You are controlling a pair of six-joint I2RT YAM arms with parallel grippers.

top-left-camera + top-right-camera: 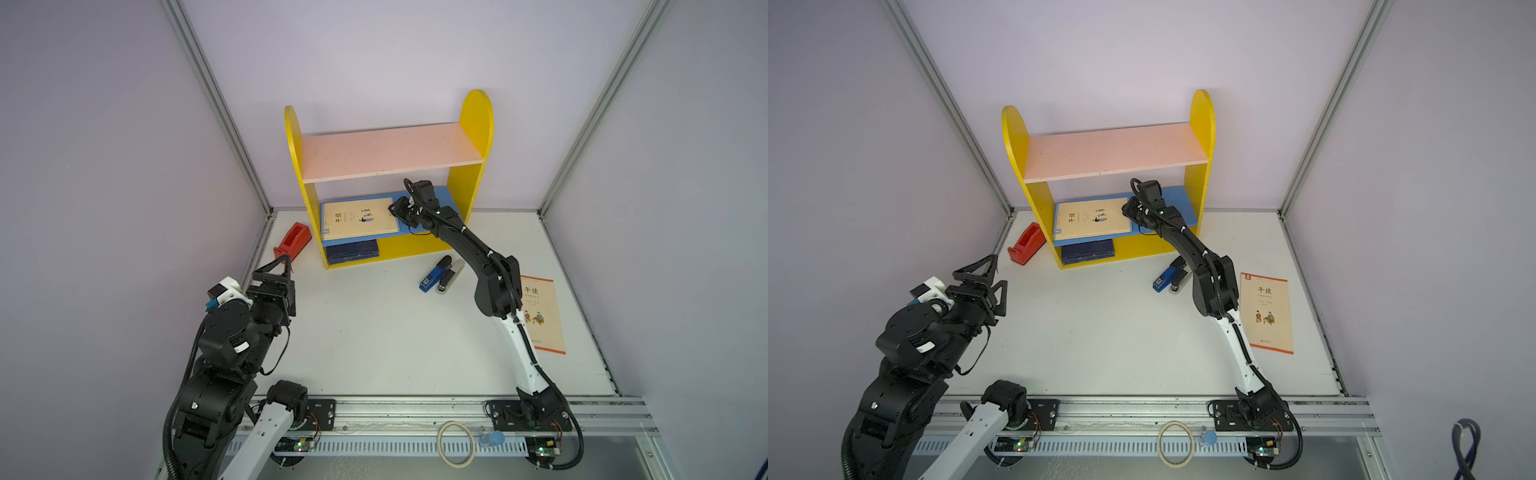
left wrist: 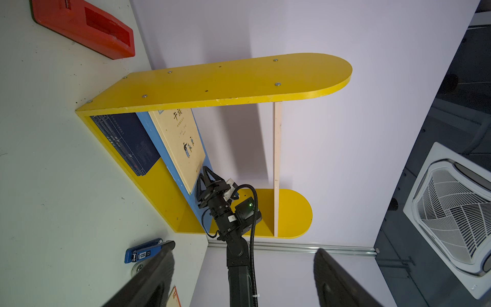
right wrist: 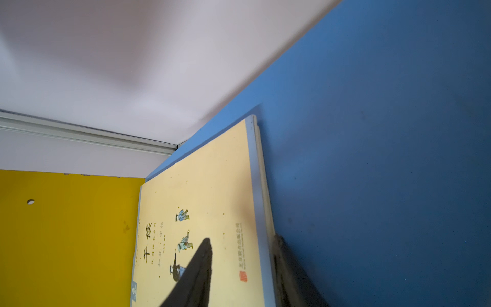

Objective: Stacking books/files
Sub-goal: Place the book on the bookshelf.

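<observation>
A cream book [image 1: 358, 217] [image 3: 202, 191] lies flat on the blue shelf [image 1: 446, 199] of the yellow bookcase [image 1: 478, 120]; a second cream edge shows under it. My right gripper [image 1: 394, 212] [image 3: 242, 239] is at its right edge, jaws apart. One finger is over the cover and the other is beside the edge on the shelf. Dark navy books [image 1: 351, 251] [image 2: 127, 141] lie stacked on the bottom level. Another cream book [image 1: 542, 316] [image 1: 1266, 311] lies on the table at the right, partly behind the right arm. My left gripper [image 1: 279, 266] [image 2: 245, 247] hangs open and empty over the table's left side.
A red tape dispenser [image 1: 293, 241] sits left of the bookcase, just beyond the left gripper. A blue-and-black stapler [image 1: 434, 276] lies in front of the bookcase, under the right arm. The pink top shelf [image 1: 390, 151] overhangs the right gripper. A tape ring [image 1: 456, 442] lies by the front rail.
</observation>
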